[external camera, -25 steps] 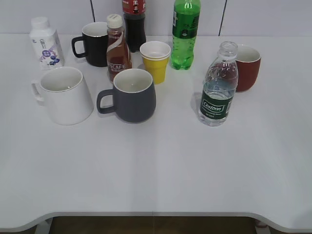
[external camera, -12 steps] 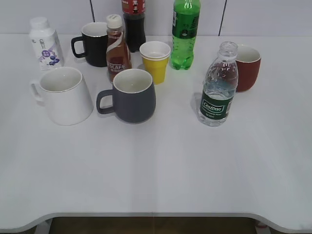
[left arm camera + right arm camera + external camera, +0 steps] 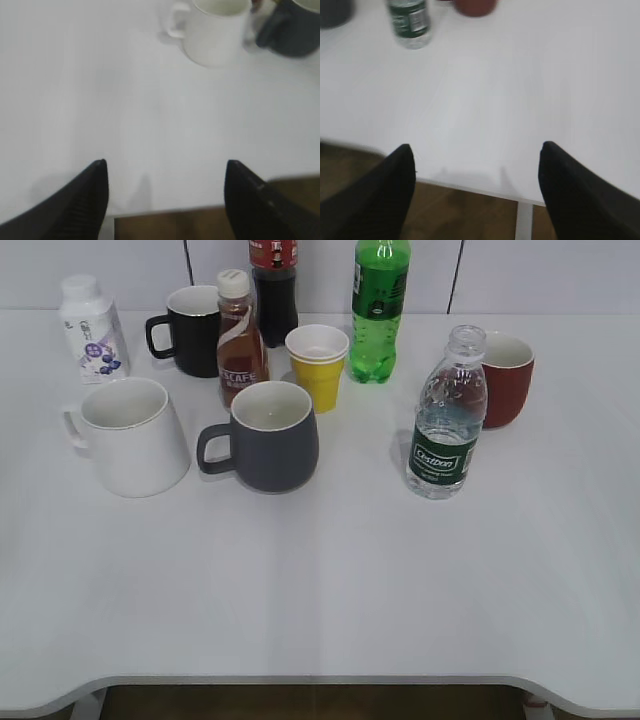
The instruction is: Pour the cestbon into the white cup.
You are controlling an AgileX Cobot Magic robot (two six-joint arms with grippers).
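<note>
Both grippers hang wide open and empty near the table's front edge: the left gripper (image 3: 165, 200) shows its two dark fingers spread with nothing between them, and the right gripper (image 3: 477, 192) looks the same. Nothing of the pouring appears done. The water bottle (image 3: 447, 415) stands upright and uncapped on the right side of the table, just in front of a red mug (image 3: 507, 378), with water only in its lower part. The white cup (image 3: 132, 435) sits well apart from it on the left, beside a grey mug (image 3: 268, 435), and looks empty. So grasping, carrying, tilting and pouring all seem left to do. Only the exterior view shows the whole layout, including the green soda bottle (image 3: 379, 308), the yellow paper cup (image 3: 319, 364) and the brown coffee bottle (image 3: 241, 338); neither arm appears in it. The left wrist view alone shows that arm facing the white cup (image 3: 212, 30), and the right wrist view shows its arm facing the water bottle (image 3: 410, 22), both from well back.
</note>
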